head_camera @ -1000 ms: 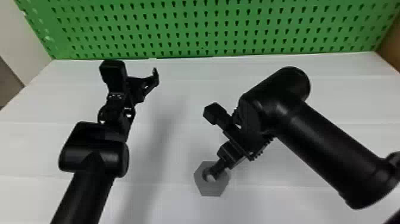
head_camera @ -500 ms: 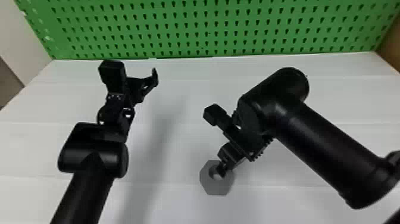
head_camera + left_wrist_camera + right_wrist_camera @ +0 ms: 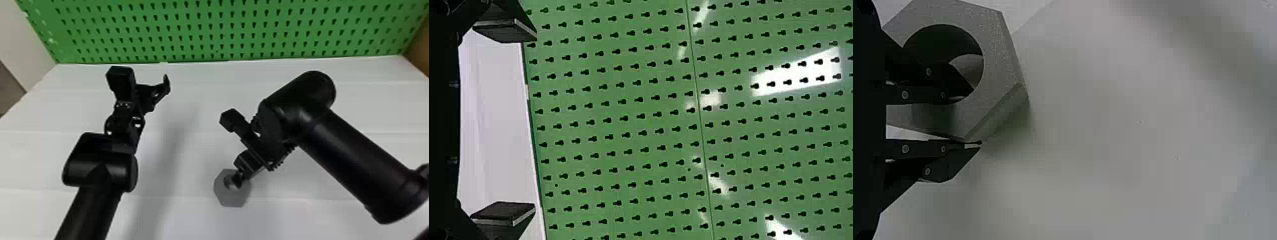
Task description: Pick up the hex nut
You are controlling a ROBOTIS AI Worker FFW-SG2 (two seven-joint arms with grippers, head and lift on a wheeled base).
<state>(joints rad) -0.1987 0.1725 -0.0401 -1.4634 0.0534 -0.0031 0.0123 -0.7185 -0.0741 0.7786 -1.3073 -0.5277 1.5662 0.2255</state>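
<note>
1. Gripping the nut (image 3: 231,199) by its ring with the right pincer (image 3: 237,179), near the middle of the worktop (image 3: 188,210), toward the near side.
2. Passing one finger (image 3: 938,72) into the hole and setting the other finger (image 3: 948,165) against the outside of the nut, in the right wrist view; pinching one section of the ring between the two.
3. Turning one broad hexagonal face of the nut upward, with the round hole partly hidden behind the finger.
4. Leaving it unclear from these views whether on the worktop or just above it, as to the nut; darkening the pale surface right beside its edge with a shadow.
5. Slanting inward from the right side in the head view, with the right arm (image 3: 348,159).
6. Holding the left pincer (image 3: 143,91) wide open and empty, above the worktop, well apart from the nut and nearer the green board (image 3: 210,32).
7. Facing the board in the left wrist view, with a pale strip of worktop between the spread fingers.
8. Coming in from the bottom edge of the head view, with the left arm (image 3: 86,210).
</note>
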